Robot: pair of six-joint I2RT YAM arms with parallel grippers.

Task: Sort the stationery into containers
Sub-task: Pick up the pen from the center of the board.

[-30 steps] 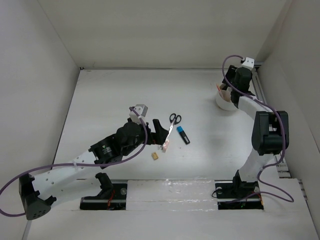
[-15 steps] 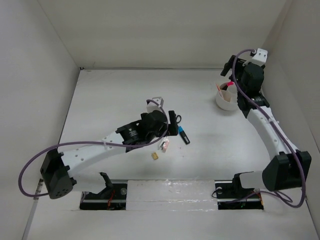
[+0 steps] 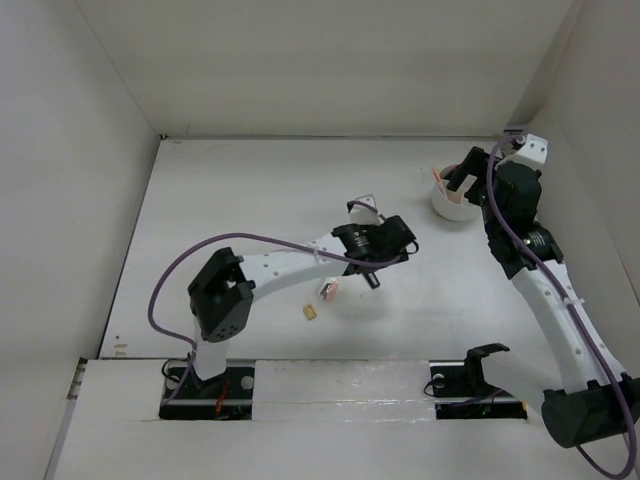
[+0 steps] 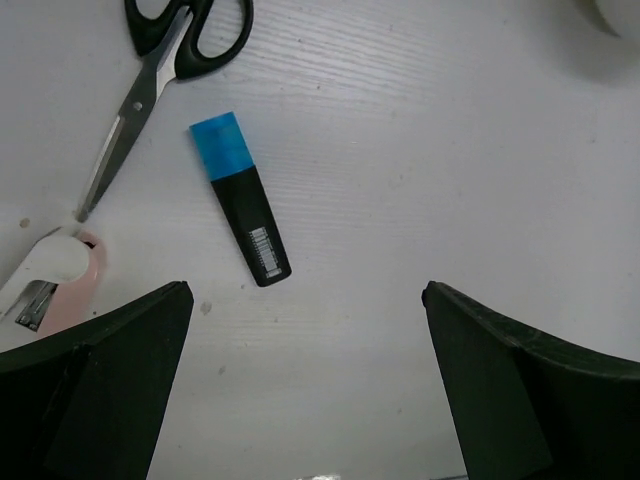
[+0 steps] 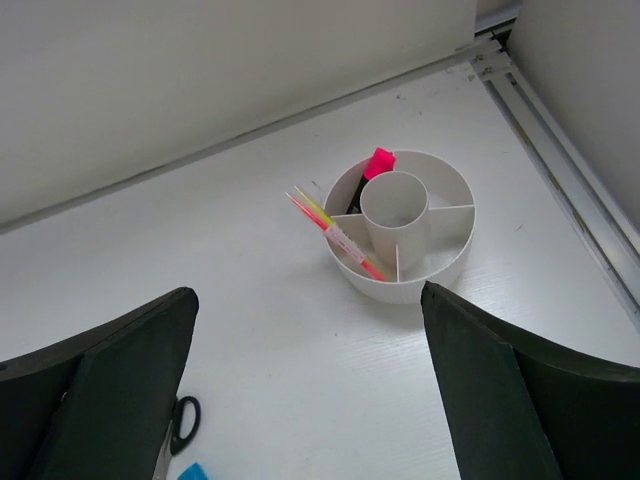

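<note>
Your left tool (image 3: 398, 240) has swung right over the blue-capped black marker (image 4: 240, 200); your right tool (image 3: 462, 178) has opened and drawn back from the round white plastic tub (image 3: 448, 208).

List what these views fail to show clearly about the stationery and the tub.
- Top view: most of the black-handled scissors and blue-capped black marker is hidden under the left gripper.
- Left wrist view: small pink-and-white item cut off by the left edge and a finger; unidentifiable.
- Top view: round white plastic tub partly covered by the right gripper; contents unreadable.
- Top view: small tan piece too small to identify.
</note>
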